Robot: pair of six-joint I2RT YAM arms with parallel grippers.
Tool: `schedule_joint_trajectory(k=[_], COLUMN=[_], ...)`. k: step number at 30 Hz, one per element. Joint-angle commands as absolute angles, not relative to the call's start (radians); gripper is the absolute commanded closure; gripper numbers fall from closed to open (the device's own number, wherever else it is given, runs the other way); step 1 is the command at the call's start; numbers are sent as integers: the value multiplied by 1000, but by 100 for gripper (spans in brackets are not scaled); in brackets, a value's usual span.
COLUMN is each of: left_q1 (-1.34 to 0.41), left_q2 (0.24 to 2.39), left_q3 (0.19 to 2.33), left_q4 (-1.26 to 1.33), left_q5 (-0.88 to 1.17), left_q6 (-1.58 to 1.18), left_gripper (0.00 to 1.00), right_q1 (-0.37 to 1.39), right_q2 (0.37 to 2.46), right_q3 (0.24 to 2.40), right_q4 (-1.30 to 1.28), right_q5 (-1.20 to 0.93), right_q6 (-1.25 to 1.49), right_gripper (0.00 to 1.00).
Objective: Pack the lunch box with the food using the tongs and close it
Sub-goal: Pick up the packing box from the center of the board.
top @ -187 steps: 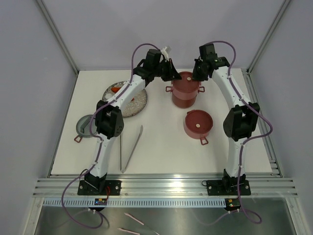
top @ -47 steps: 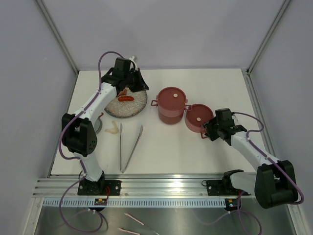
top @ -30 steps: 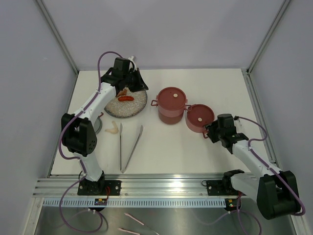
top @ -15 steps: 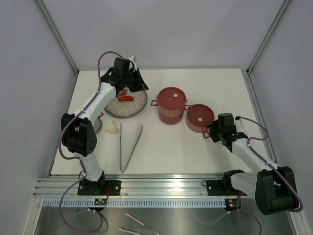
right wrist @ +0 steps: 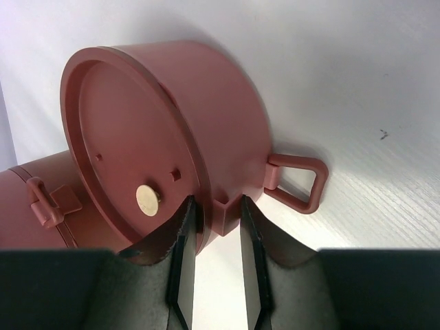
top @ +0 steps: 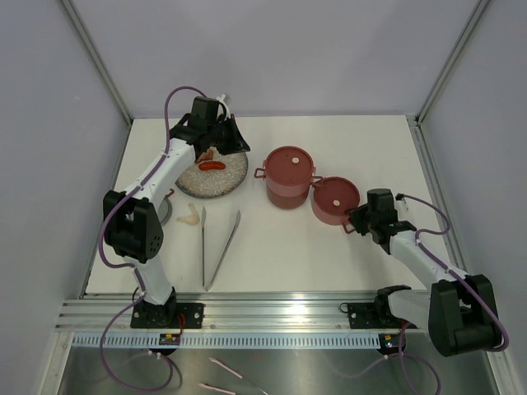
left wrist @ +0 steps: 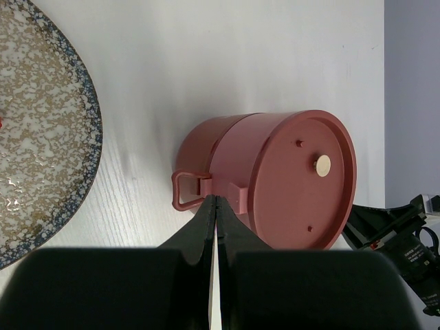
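The right gripper (right wrist: 216, 201) sets its fingers (right wrist: 182, 254) close on either side of a small square lug on the wall of the lone tier (right wrist: 206, 96), just under the lid's rim. No gap shows between the dark pads and the red metal, so it grips the tier there. The tier's loop handle (right wrist: 297, 180) juts out just beside the lug, pointing away from the stack (top: 288, 177) and toward the right arm. This tier stands upright, round and squat, in matte dark red, and its flat disc lid has a small brass-coloured stud at the centre. It sits just beside the stack, on the stack's near-right side.

The left gripper (left wrist: 215, 201) is closed, its two black fingers (left wrist: 199, 230) pressed flat together with nothing between them. It hangs to the left of the stack and a little farther back, above the far rim of the plate (top: 222, 183).

The stack is taller, the same red metal, with a lid and stud like the lone tier's and one loop handle pointing left. The plate lies left of the stack, round, grey and speckled with a darker rim. It carries a red sausage-like piece (top: 212, 165) and an orange piece (top: 206, 155).

The tongs (top: 203, 247) lie flat on the white table (top: 288, 255), to the near-left of the stack. Their long axis runs from the near edge toward the plate, with the joined end nearest the arm bases and two thin silvery arms spreading toward the plate
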State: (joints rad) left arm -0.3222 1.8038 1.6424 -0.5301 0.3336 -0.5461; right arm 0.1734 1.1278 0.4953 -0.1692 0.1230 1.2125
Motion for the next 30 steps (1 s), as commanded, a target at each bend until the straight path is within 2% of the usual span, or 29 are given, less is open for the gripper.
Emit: schedule_joint_trajectory(k=[1, 4, 19, 30], left_q1=[-318, -318, -318, -316], left_q2=[1790, 1790, 1795, 1786], left_q3=[1660, 1661, 1661, 1670], left_q4=[-512, -514, -514, -518], left_q5=[357, 357, 356, 356], left_q6=[-523, -523, -522, -522], left_gripper=[100, 100, 100, 100], right_q1=[163, 158, 138, 117], right_q2=[1088, 1071, 1008, 979], right_q3=[508, 523, 656, 657], right_q4=[-172, -193, -380, -362], right_q5=[163, 167, 216, 167], right_q6=[1204, 1187, 1082, 1068], right_gripper=[91, 100, 100, 100])
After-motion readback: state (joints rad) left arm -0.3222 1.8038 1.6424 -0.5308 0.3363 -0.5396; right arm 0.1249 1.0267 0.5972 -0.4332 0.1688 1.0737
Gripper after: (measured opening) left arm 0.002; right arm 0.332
